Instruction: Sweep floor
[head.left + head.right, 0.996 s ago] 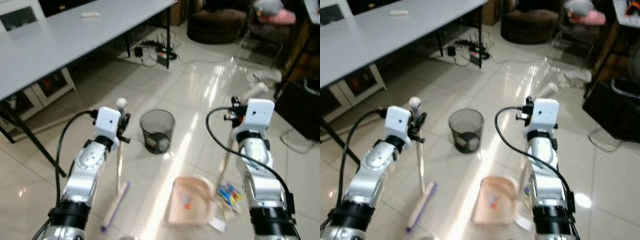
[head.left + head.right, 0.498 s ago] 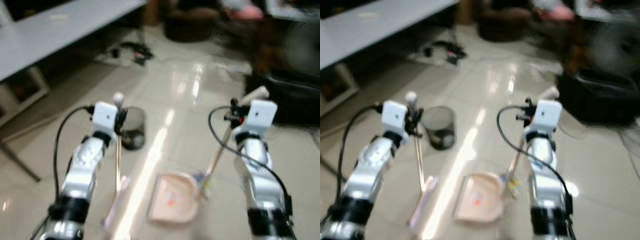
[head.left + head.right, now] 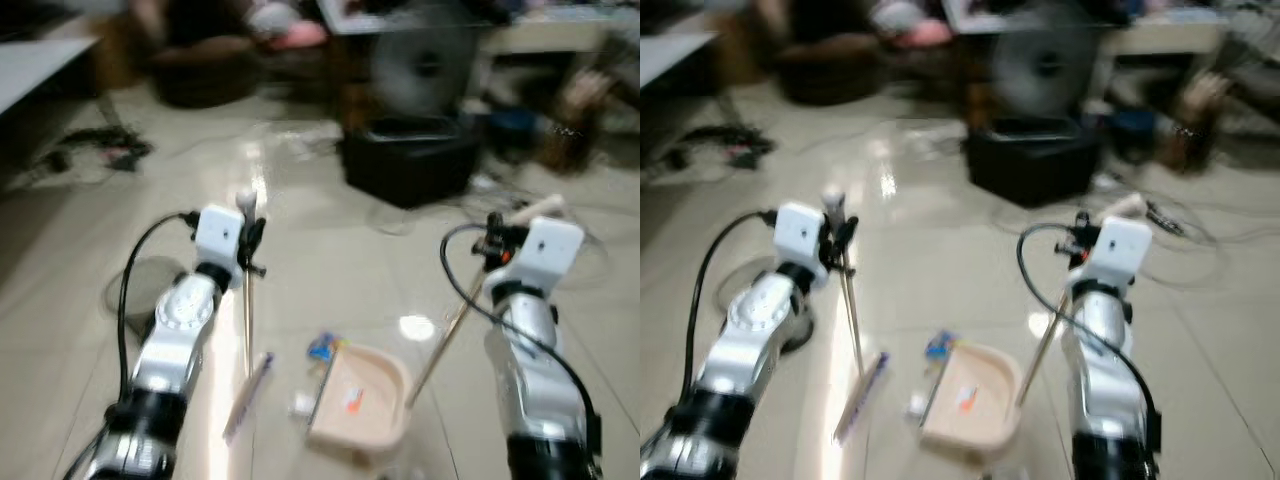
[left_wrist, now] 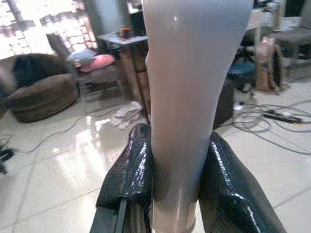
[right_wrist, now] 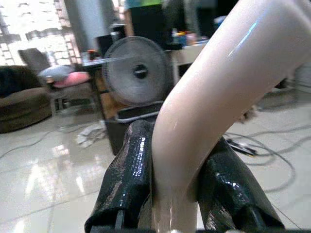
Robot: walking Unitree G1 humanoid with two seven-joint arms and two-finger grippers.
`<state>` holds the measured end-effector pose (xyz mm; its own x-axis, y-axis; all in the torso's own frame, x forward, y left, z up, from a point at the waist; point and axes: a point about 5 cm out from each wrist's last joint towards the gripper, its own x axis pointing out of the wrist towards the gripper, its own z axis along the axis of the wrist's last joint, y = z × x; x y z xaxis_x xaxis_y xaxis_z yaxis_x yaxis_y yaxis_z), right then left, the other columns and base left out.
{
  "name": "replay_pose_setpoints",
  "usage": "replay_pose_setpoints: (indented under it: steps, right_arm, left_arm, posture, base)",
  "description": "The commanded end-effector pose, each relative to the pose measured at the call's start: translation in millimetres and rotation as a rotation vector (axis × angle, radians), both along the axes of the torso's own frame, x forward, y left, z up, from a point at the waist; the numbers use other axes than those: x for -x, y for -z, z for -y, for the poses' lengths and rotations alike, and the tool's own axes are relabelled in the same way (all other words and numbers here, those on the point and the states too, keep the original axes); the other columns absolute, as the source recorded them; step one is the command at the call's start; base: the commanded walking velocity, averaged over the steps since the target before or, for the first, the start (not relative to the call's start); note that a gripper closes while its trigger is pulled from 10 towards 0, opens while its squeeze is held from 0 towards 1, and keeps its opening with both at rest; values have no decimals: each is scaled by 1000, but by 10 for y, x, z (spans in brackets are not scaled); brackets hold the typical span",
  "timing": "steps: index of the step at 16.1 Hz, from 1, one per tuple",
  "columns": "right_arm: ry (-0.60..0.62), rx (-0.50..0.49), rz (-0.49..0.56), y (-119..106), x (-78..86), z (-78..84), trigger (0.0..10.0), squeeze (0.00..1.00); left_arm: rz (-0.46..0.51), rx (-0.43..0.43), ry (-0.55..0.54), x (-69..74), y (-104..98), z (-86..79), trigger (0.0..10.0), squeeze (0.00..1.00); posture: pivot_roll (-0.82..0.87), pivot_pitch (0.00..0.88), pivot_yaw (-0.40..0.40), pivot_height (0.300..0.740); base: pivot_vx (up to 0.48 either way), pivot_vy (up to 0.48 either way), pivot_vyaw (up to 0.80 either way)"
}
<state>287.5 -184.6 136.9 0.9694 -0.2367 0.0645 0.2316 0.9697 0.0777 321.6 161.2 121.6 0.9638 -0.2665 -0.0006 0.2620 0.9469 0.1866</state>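
Waste bin: round, dark mesh, on the tiles at far left, partly behind the left arm; blurred.

Left gripper: both black glossy fingers clamped on the broom handle near its rounded top.

Broom: slim pale handle, close to upright, running down to a narrow head with a purple edge on the floor just left of the dustpan. Probably light and stiff; smooth plastic shaft, likely slippery, so a firm high grip as now gives leverage, though a lower hold would steer the head better.

Litter: small blue and yellow wrapper just off the dustpan's left rim, a pale scrap beside it, between broom head and pan.

Dustpan: pale beige plastic, shallow scoop with rounded walls, resting on the floor between the arms; a small orange bit inside. Likely light, prone to sliding on glossy tile when pushed against.

Dustpan handle: thin pale rod, slanting up from the pan's right rim to the right gripper, ending in a curved grip.

Right gripper: fingers pinched around the bend of the smooth cream grip.

Floor: large glossy pale tiles with bright reflections, cables across it at the right.

Background: black box, round fan, brown seat with pink cushion; blurred in the head views.
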Motion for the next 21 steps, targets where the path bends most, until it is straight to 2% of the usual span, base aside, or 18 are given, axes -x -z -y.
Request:
replay_pose_setpoints:
  steps: [1,5,7,9,14,17,21]
  right_arm:
    - [-17,5,33,-88,-21,-33,10000,0]
    - [-55,32,33,-113,-50,-54,10000,0]
    - [-86,84,33,-141,-64,-34,10000,0]
    - [-86,136,18,-138,-74,1,10000,0]
    - [-73,154,3,-113,-59,42,10000,0]
    - [-67,186,-10,-99,-49,65,10000,0]
    - [-69,161,-9,-89,-47,61,10000,0]
  left_arm:
    - [35,-28,2,-17,-68,3,10000,0]
    - [53,-39,2,0,-74,28,10000,0]
    - [34,17,-15,-5,-64,27,10000,0]
    - [49,11,-36,-7,-76,6,10000,0]
    - [82,14,-50,-9,-116,-5,10000,0]
    - [76,11,-42,0,-106,12,10000,0]
    - [73,6,-35,7,-96,17,10000,0]
  posture:
    - [-31,0,59,740]
    - [-31,0,55,740]
    - [-32,0,54,740]
    - [-34,0,52,740]
    - [-37,0,52,740]
    - [-36,0,51,740]
    - [-36,0,52,740]
  base:
    - [0,0,0]
    - [0,-360,0]
    - [0,0,0]
    - [0,0,0]
    - [0,0,0]
    - [296,0,462]
    - [359,0,0]
